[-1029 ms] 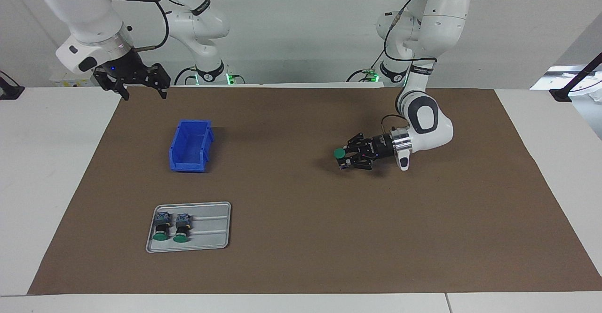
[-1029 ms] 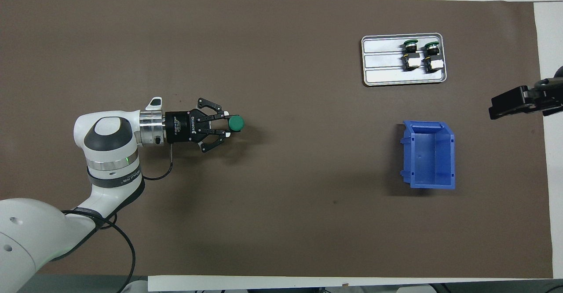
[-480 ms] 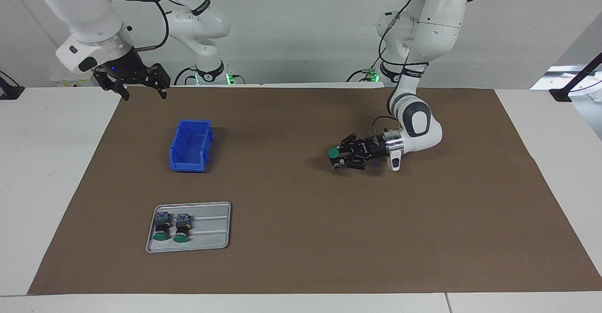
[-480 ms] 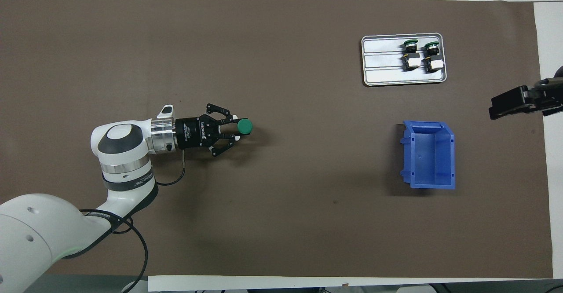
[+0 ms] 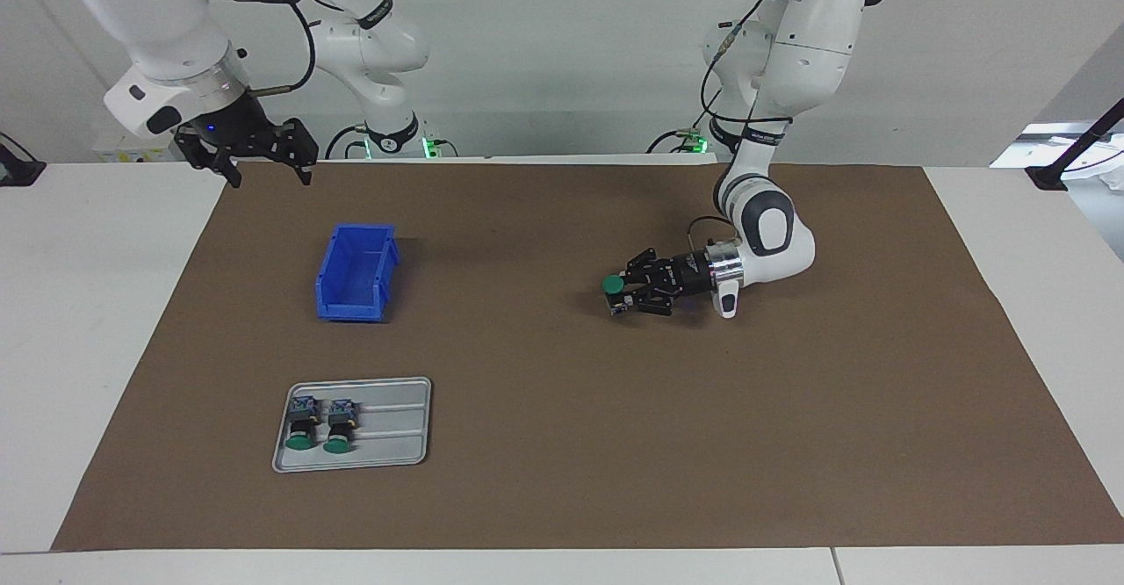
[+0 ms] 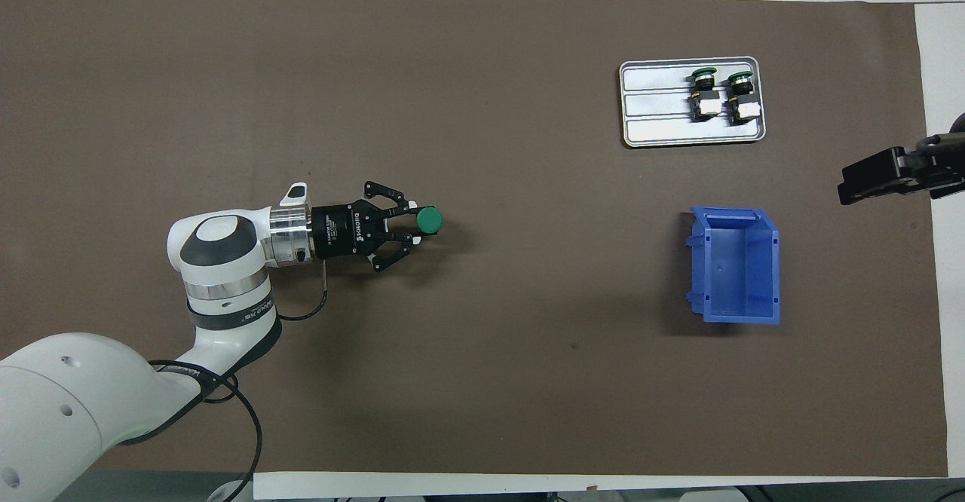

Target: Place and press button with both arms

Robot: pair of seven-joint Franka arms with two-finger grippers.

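My left gripper [image 5: 620, 292] lies level, low over the brown mat [image 5: 562, 480] near its middle, shut on the button [image 5: 612, 285]. The button's round green cap [image 6: 430, 220] faces up, and the fingers hide most of its black body. I cannot tell whether the button touches the mat. My right gripper [image 5: 269, 176] hangs open and empty in the air over the mat's edge at the right arm's end, beside the blue bin [image 5: 355, 273]; the overhead view shows only its tip [image 6: 856, 182]. That arm waits.
A grey tray [image 5: 395, 431] lies farther from the robots than the bin, at the right arm's end. Two more green-capped buttons [image 5: 303, 427] [image 5: 339, 428] lie side by side on it. The blue bin [image 6: 735, 264] has nothing in it.
My left gripper has carried the button along the mat toward the right arm's end, a few centimetres. The right arm has not moved.
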